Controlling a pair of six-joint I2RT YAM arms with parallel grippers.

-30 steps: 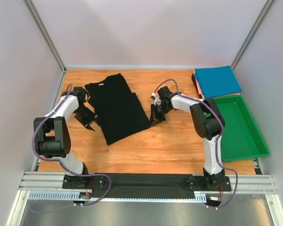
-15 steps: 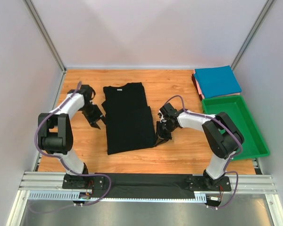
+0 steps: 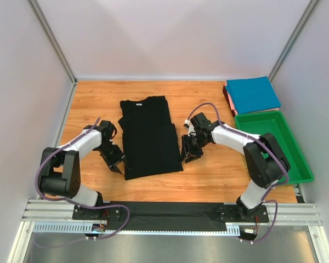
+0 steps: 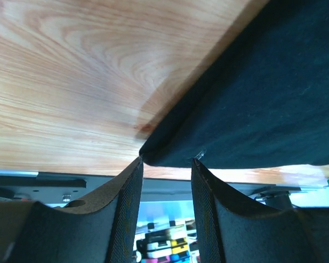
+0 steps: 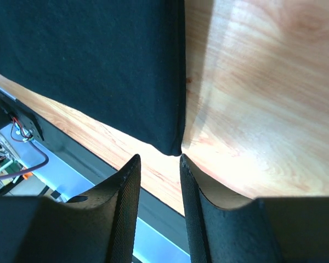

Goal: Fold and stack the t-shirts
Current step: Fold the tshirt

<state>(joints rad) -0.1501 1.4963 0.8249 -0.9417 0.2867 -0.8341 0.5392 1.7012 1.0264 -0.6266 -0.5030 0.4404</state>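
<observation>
A: shirts status?
B: left gripper [image 4: 167,161] about half open, gripping nothing. Black shirt [image 3: 151,137] has its near corner right at the tips, the rest lies beyond them
A: right side?
B: right gripper [image 5: 181,156] narrow gap, empty. The shirt's other near corner sits just off its tips
A: progress?
B: black one is folded to a long strip. I'd say cross-fold and stacking are left. Teal shirt [image 3: 252,94] lies folded on red shirt [image 3: 228,99], well right of the right jaws, beside the tray [image 3: 274,150]
</observation>
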